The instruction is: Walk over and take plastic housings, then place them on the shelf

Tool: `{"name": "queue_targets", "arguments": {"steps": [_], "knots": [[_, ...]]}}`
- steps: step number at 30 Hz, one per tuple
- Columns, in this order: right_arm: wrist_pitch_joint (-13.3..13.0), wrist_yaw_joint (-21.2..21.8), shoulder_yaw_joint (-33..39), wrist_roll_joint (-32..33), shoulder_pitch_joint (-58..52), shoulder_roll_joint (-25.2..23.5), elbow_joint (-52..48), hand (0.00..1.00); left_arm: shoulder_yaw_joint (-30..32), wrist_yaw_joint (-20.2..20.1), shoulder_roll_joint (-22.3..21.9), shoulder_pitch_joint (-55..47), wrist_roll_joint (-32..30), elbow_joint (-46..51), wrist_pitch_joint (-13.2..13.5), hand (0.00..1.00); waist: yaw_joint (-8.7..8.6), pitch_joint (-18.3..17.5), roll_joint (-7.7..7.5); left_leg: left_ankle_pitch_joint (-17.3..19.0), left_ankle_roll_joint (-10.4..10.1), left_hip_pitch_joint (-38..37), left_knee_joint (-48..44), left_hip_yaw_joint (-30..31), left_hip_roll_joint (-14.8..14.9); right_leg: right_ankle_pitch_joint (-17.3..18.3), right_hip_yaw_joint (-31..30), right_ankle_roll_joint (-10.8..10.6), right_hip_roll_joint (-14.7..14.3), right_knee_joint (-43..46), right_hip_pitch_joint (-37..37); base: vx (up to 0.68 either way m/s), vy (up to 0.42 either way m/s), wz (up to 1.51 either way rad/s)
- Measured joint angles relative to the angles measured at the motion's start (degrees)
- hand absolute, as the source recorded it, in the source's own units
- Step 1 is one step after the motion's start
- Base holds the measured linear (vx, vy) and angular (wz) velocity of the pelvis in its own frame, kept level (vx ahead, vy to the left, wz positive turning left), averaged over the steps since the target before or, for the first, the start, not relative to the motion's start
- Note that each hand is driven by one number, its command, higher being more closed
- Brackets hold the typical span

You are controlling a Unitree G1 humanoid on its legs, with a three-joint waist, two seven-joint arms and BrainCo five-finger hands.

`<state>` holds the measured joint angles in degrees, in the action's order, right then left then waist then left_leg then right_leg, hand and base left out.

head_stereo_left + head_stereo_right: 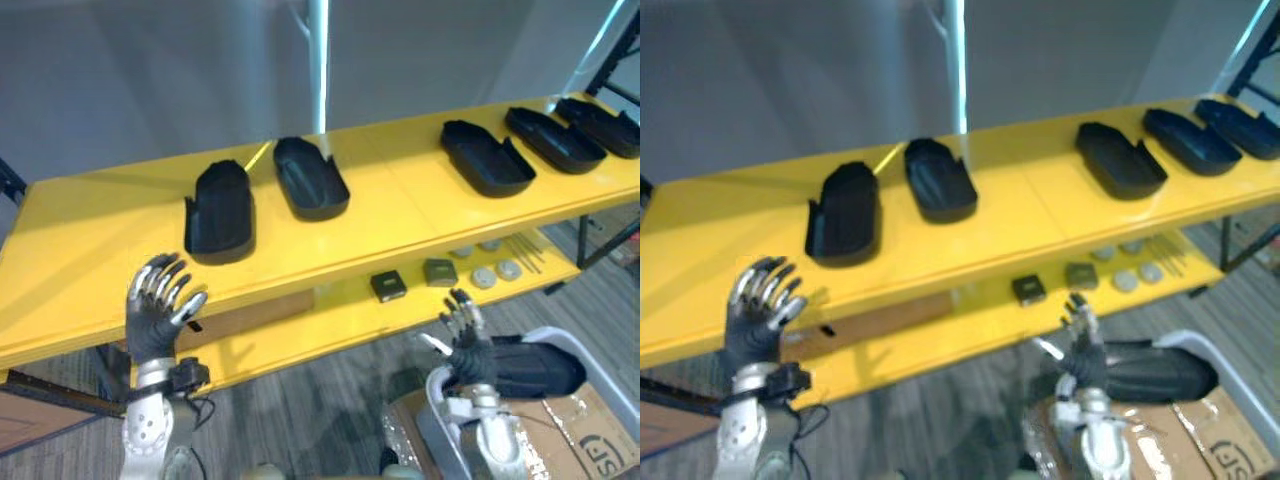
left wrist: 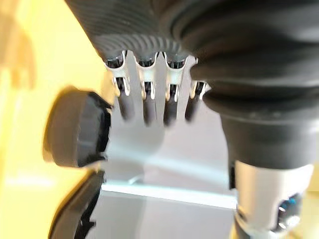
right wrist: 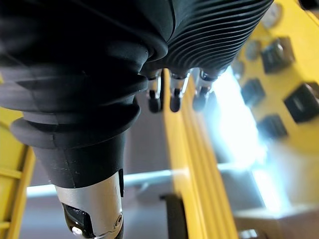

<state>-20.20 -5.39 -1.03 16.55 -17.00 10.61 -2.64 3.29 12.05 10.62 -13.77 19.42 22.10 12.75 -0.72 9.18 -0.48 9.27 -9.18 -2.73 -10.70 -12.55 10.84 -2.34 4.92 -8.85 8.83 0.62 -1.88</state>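
Left eye view: five black plastic housings [image 1: 222,212] sit on top of the yellow shelf [image 1: 90,250].
Another housing [image 1: 540,368] lies in the grey bin [image 1: 590,352] at lower right, right hand [image 1: 466,340] just by it, left hand [image 1: 155,305] before the shelf edge; both hands' fingers are loose, gripping nothing.

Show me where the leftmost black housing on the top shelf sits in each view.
Left eye view: leftmost housing, left of centre, just beyond the left hand.
Right eye view: same housing, left of centre.
Left wrist view: a dark curved edge past the fingers may be it; cannot tell.
Right wrist view: faces the lower shelf's small parts instead.
Shared landmark: the yellow shelf.
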Motion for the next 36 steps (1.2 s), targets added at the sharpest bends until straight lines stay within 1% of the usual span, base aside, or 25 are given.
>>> {"name": "queue_targets", "arguments": {"steps": [4, 8, 10, 11, 13, 15, 18, 20, 21, 25, 26, 27, 29, 31, 32, 34, 36], "knots": [[0.2, -0.2, 2.0, 1.2, 0.1, 0.7, 0.7, 0.00, -0.4, -2.1, 0.1, 3.3, -1.7, 0.0, -0.6, 1.00, -0.52, 0.2, 0.04, 1.1, 0.0, 1.1, -1.9, -0.8, 0.5, 0.0, -0.9, 0.0, -0.2, 0.6, 1.1, 0.00, 0.019, -0.13], [0.4, 0.9, 1.9, 0.8, 0.0, 0.8, 0.7, 0.00, -0.8, -2.2, 0.4, 4.7, -2.2, -1.0, -1.6, 1.00, -0.27, 0.3, -0.07, 1.3, 0.1, 1.3, -2.0, -2.0, 0.6, 0.0, -1.9, 0.0, -0.3, 0.9, 2.1, 0.00, 0.014, -0.11], [0.5, 1.7, 1.8, 0.8, 0.1, 0.9, 0.7, 0.00, -1.0, -2.1, 1.3, 5.1, -2.3, -1.4, -2.5, 1.00, -0.34, 0.4, -0.06, 1.5, 0.0, 2.0, -2.4, -2.1, 0.6, -0.2, -2.0, 0.0, -0.2, 1.0, 2.8, 0.00, 0.015, -0.07], [0.8, 1.8, 1.8, 0.8, 0.1, 1.1, 0.7, 0.00, -1.5, -2.0, 2.6, 5.8, -2.3, -2.5, -3.2, 1.00, -0.39, 0.6, -0.04, 1.8, 0.0, 2.1, -2.9, -2.2, 0.7, -0.2, -2.1, 0.0, -0.3, 1.1, 2.8, 0.00, 0.021, -0.07], [1.2, 1.8, 1.8, 0.8, 0.4, 1.4, 0.7, 0.00, -1.6, -1.0, 3.3, 6.7, -2.6, -4.4, -4.6, 1.00, -0.43, 0.7, -0.11, 2.0, 0.1, 2.0, -3.3, -2.4, 0.7, -0.2, -2.3, 0.0, -0.2, 1.2, 2.8, 0.00, 0.027, -0.07], [1.8, 2.3, 1.8, 0.9, 0.6, 1.6, 0.7, 0.00, -1.7, 0.2, 4.4, 7.7, -2.7, -6.3, -6.7, 1.00, -0.45, 0.8, -0.26, 2.5, 0.2, 1.9, -3.9, -2.7, 0.7, -0.2, -2.5, 0.0, -0.1, 1.6, 2.8, -0.01, 0.033, -0.08], [2.1, 3.3, 1.8, 0.9, 0.7, 1.7, 0.7, 0.00, -1.6, 1.3, 4.9, 8.2, -4.2, -8.1, -8.6, 1.00, -0.44, 1.4, -0.56, 3.3, 0.4, 2.0, -4.5, -3.5, 0.7, -0.3, -3.3, -0.1, 0.0, 1.7, 2.9, -0.04, 0.036, -0.12], [2.1, 3.5, 1.8, 0.9, 0.6, 1.9, 0.7, 0.00, -1.8, 1.4, 4.9, 8.6, -4.2, -9.3, -9.3, 1.00, -0.62, 1.6, -0.39, 4.0, 0.6, 2.7, -5.9, -3.5, 0.9, -0.3, -3.4, -0.1, 0.0, 1.7, 3.0, -0.03, 0.042, -0.06], [2.1, 3.8, 1.7, 0.9, 0.6, 1.9, 0.8, 0.00, -1.8, 1.4, 4.9, 9.7, -4.0, -11.7, -9.5, 1.00, -0.79, 1.7, -0.43, 4.3, 0.6, 2.9, -6.4, -3.6, 0.9, -0.3, -3.6, -0.2, 0.1, 1.8, 3.1, -0.02, 0.055, -0.04], [2.1, 4.6, 1.4, 1.1, 1.8, 2.4, 1.3, 0.00, -1.8, 2.0, 5.0, 14.0, -2.8, -18.9, -9.4, 1.00, -1.47, 2.1, -0.73, 5.0, 0.6, 3.3, -7.8, -3.9, 1.2, -0.3, -4.0, -0.2, -0.1, 2.2, 3.4, -0.01, 0.042, -0.06], [2.1, 4.7, 1.4, 1.1, 2.5, 2.6, 1.4, 0.00, -1.7, 2.5, 5.3, 15.3, -1.7, -20.6, -9.3, 1.00, -1.66, 2.2, -0.80, 5.0, 0.6, 3.8, -8.0, -4.0, 1.3, -0.3, -4.3, -0.2, -0.1, 2.6, 4.2, -0.03, 0.030, -0.13], [2.1, 5.1, 1.4, 1.1, 3.4, 2.9, 1.7, 0.00, -1.7, 3.1, 6.0, 16.8, -1.6, -22.7, -9.1, 1.00, -1.74, 2.4, -1.02, 5.0, 0.6, 3.9, -8.2, -4.6, 1.3, -0.4, -5.0, -0.2, -0.1, 3.0, 5.0, -0.03, 0.032, -0.21], [2.1, 5.4, 1.2, 1.2, 4.4, 3.7, 2.3, 0.00, -1.7, 3.5, 7.3, 18.9, -1.2, -25.6, -8.9, 1.00, -1.84, 3.1, -1.00, 5.0, 0.6, 3.8, -8.4, -5.2, 1.5, -0.6, -5.5, -0.2, -0.3, 3.0, 5.0, -0.04, 0.022, -0.16], [2.1, 5.5, 0.9, 1.2, 4.5, 4.6, 2.7, 0.00, -1.6, 4.1, 7.5, 21.0, -1.2, -27.1, -7.5, 1.00, -2.01, 3.8, -1.00, 5.0, 0.5, 3.9, -8.4, -5.3, 1.5, -0.7, -5.6, -0.2, -0.3, 3.0, 5.1, -0.02, 0.010, -0.02], [2.1, 5.5, 0.7, 1.2, 4.5, 4.7, 3.0, 0.00, -1.6, 4.2, 7.5, 21.4, -1.2, -27.4, -7.3, 1.00, -2.03, 3.8, -1.00, 5.0, 0.5, 3.9, -8.5, -5.4, 1.6, -0.7, -5.7, -0.2, -0.4, 3.0, 5.2, -0.01, 0.026, -0.06], [2.1, 5.7, 0.4, 1.2, 4.6, 4.8, 3.5, 0.00, -1.6, 4.3, 8.0, 22.8, 0.4, -29.4, -6.3, 1.00, -1.98, 3.8, -0.98, 5.1, 0.6, 4.1, -8.5, -5.9, 1.7, -0.8, -6.5, -0.2, -0.5, 3.1, 5.8, -0.01, 0.027, -0.11], [2.1, 5.8, 0.2, 1.2, 4.9, 4.9, 3.5, 0.00, -1.6, 4.3, 8.9, 24.0, 0.7, -32.8, -5.8, 1.00, -2.53, 4.0, -0.88, 5.3, 0.5, 4.1, -8.8, -6.0, 1.8, -0.8, -6.7, -0.2, -0.6, 3.1, 5.8, 0.00, 0.026, -0.06]]}}
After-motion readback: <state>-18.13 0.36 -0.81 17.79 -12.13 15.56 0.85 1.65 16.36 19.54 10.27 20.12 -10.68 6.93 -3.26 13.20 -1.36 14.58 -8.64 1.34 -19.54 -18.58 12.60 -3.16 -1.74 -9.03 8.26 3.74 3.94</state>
